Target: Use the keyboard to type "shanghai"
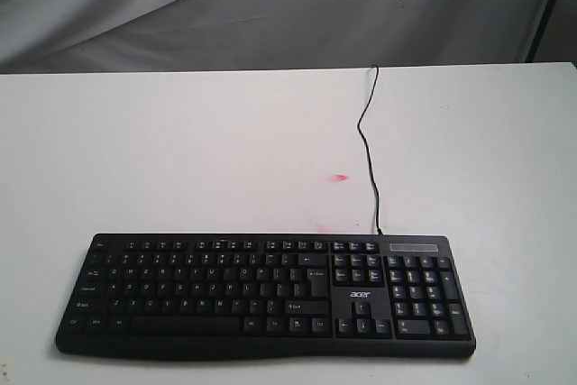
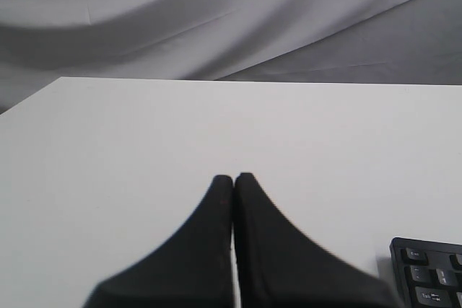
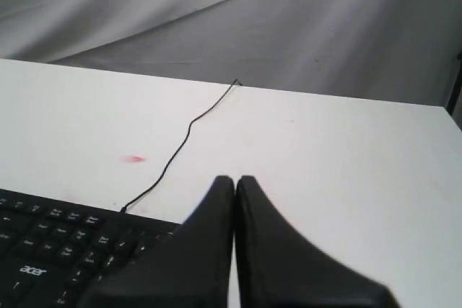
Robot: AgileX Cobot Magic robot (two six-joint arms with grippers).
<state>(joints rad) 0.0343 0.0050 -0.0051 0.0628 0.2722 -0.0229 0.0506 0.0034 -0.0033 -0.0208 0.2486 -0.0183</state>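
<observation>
The black keyboard (image 1: 261, 295) with white legends lies along the near edge of the white table (image 1: 198, 160), its thin cable (image 1: 368, 146) running to the far edge. Neither arm shows in the exterior view. My left gripper (image 2: 234, 176) is shut with nothing between its fingers, hovering over bare table, and one corner of the keyboard (image 2: 429, 275) shows off to its side. My right gripper (image 3: 235, 178) is shut and empty too. It hangs beside the number-pad end of the keyboard (image 3: 65, 247), near the cable (image 3: 180, 146).
A small pink-red mark (image 1: 339, 177) stains the table beyond the keyboard, near the cable. Grey cloth (image 1: 270, 6) hangs behind the table's far edge. A dark stand leg (image 1: 545, 6) is at the far right.
</observation>
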